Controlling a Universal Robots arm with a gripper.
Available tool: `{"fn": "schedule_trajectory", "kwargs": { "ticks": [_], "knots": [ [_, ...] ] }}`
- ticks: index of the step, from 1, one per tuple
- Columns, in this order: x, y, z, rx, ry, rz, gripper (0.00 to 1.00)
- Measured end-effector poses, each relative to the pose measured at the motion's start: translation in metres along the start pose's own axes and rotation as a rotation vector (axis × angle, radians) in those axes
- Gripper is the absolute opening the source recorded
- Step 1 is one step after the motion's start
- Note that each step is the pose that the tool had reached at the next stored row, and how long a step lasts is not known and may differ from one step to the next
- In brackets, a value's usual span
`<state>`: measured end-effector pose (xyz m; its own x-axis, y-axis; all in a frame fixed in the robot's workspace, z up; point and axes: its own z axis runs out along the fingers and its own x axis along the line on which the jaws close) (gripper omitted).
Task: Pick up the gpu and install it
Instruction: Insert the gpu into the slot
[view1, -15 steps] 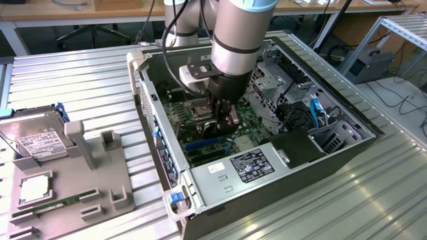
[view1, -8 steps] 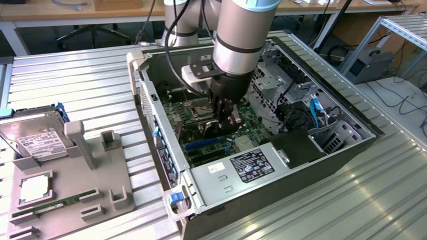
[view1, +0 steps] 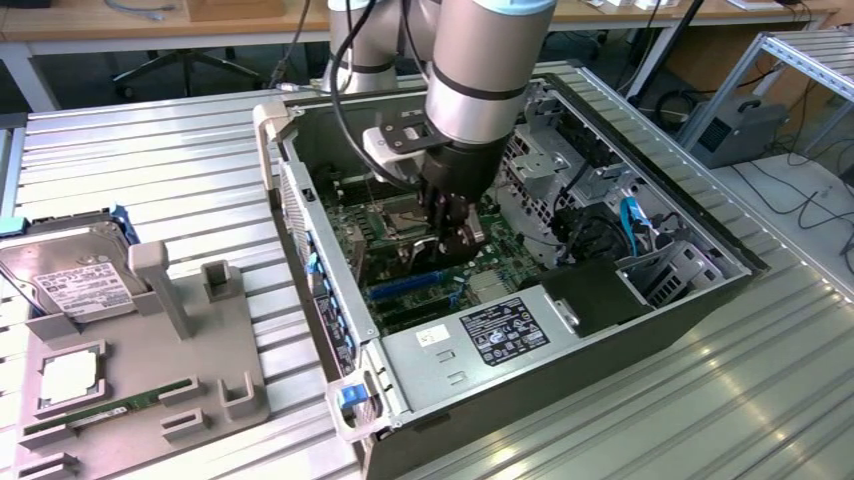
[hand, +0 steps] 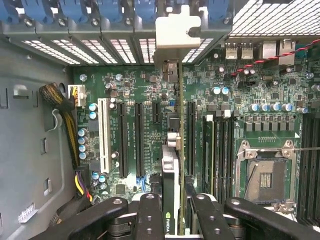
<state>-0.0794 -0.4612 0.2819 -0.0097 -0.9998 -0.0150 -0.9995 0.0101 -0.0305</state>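
Over the motherboard (hand: 125, 90), inside the case (view1: 667, 300), my gripper (hand: 174, 207) is closed partway on the gpu (hand: 170, 175). The card stands edge-on to the board (pale bracket (hand: 177, 35) at its far end), among the long black slots (hand: 122, 135), with the CPU socket (hand: 265, 180) off to one side.

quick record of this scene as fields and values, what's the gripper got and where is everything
gripper: shut on the gpu, one finger on each side
gpu pose: on edge over the motherboard, bracket at the case's rear slot openings
fully seated: cannot tell
location: inside the open computer case
processor socket: open
tray beside the case: holds the hard drive and the memory stick
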Motion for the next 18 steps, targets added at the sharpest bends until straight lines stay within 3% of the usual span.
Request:
{"fn": "schedule_trajectory", "kwargs": {
  "ticks": [1,8,10,14,18],
  "knots": [
    [0.000,0.0008,0.0006,0.0036,0.0001,-0.002,0.27],
    [0.000,0.0070,0.0072,0.0132,-0.0002,-0.005,0.27],
    [-0.001,0.0090,0.0106,0.0246,0.0000,-0.005,0.27],
    [-0.002,0.0108,0.0120,0.0399,-0.0004,-0.005,0.27],
    [-0.003,0.0117,0.0123,0.0431,-0.0005,-0.006,0.27]
  ]
}}
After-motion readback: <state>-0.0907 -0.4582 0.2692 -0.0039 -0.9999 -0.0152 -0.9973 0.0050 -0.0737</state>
